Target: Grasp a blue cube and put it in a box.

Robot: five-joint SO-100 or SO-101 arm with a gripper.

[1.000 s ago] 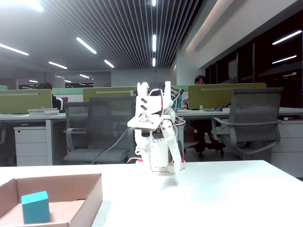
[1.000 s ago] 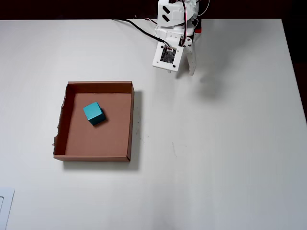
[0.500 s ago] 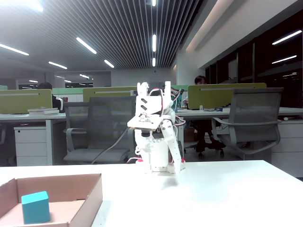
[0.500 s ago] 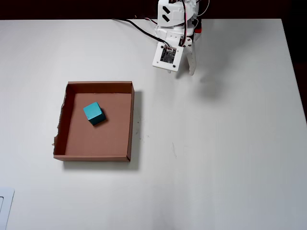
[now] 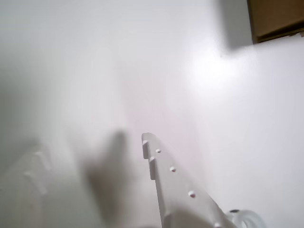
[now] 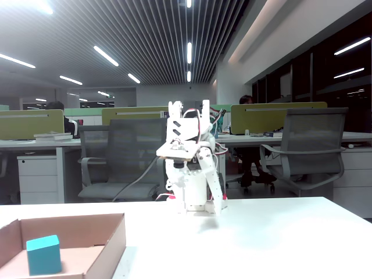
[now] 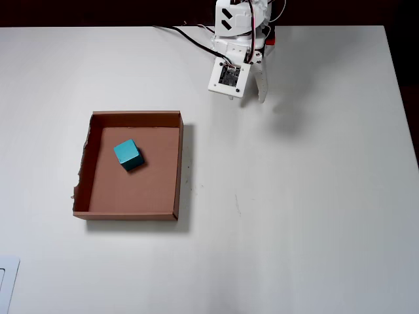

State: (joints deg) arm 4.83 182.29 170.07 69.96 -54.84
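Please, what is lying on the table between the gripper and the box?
Nothing: in the overhead view only bare white table separates the gripper from the box, which holds the blue cube.

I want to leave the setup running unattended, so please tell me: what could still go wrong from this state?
Little, I think. The blue cube already lies inside the box, and the gripper is far from both. One wall of the box looks torn and low, so a bump might let the cube slide out. The cables on the table might catch on the arm.

Arm folded back at base, end effector (image 7: pixel 257 97) pointing down, nothing between fingers, w/ jaws apart.
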